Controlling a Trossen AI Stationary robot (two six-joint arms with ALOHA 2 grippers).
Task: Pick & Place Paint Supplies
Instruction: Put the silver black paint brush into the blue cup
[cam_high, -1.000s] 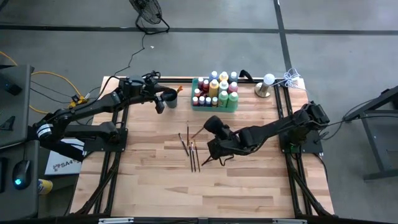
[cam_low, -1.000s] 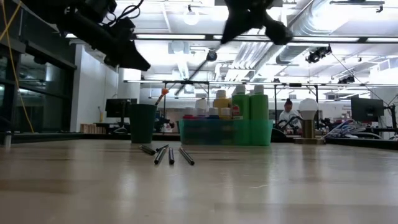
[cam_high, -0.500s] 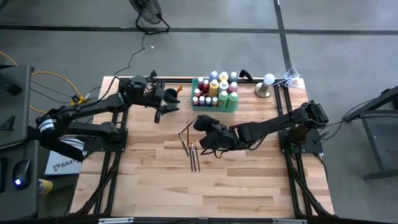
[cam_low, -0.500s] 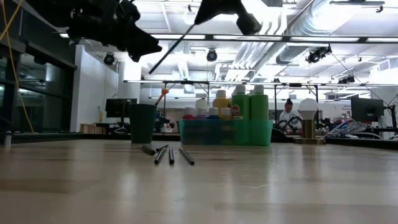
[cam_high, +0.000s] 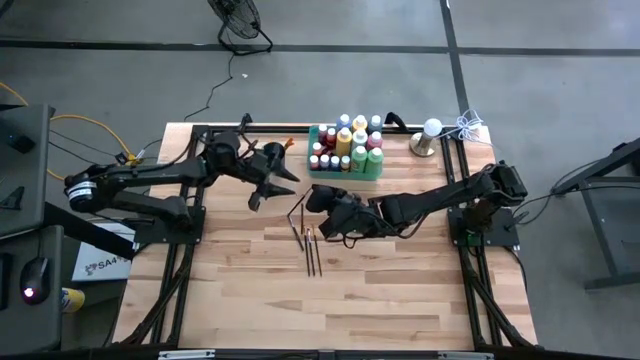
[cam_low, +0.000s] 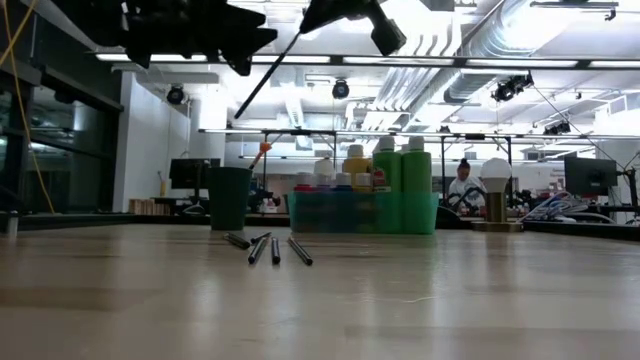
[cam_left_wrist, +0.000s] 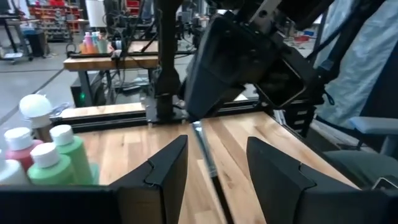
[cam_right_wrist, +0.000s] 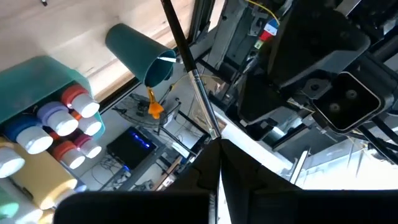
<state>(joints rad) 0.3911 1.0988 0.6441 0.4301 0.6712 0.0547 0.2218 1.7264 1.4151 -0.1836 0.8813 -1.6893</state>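
Since a second ago our right pincer (cam_high: 306, 205) carries its clamped paintbrush (cam_high: 297, 213) up toward our left pincer (cam_high: 272, 190), fingers apart; five brushes (cam_high: 310, 248) lie on the worktop (cam_high: 400, 290).

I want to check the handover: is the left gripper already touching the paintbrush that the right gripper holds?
Apart. In the left wrist view, the left gripper is open, and the paintbrush held by the right gripper runs between its fingers with wood visible on both sides.

Two dark jointed arms, white-banded left arm (cam_high: 80, 190).
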